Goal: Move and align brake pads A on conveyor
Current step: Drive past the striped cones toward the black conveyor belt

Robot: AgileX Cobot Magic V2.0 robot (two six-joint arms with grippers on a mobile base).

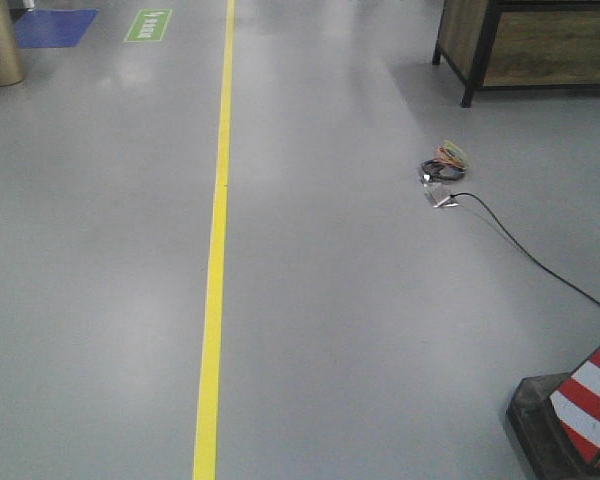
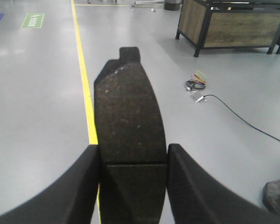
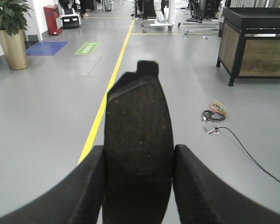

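Dark grey, speckled friction material is filling the near part of both wrist views: you are holding two brake pads, one per claw. Your left gripper [image 2: 133, 156] is pinching the left pad [image 2: 128, 107] by its long edges, its fingers parted only as wide as the pad. The pad's thin groove is lying between the fingertips and its tabbed end is pointing away from you. Your right gripper [image 3: 139, 156] is clamping the right pad [image 3: 139, 112] the same way. Both pads are hanging over the grey floor [image 1: 100, 300] and blocking the middle of each wrist view. At near right, one red-and-white cone [image 1: 592, 395] is standing. One black cable [image 1: 540, 265] is running from beside it toward a coiled wire bundle [image 1: 443, 165]. Left of these, one yellow line [image 1: 215, 250] is stretching away. Farther off, one black-framed wooden cabinet [image 1: 540, 40] is sitting at far right. At far left, one potted plant [image 3: 11, 32], one blue mat [image 3: 46, 48] and one green floor sign [image 3: 87, 47] are showing.
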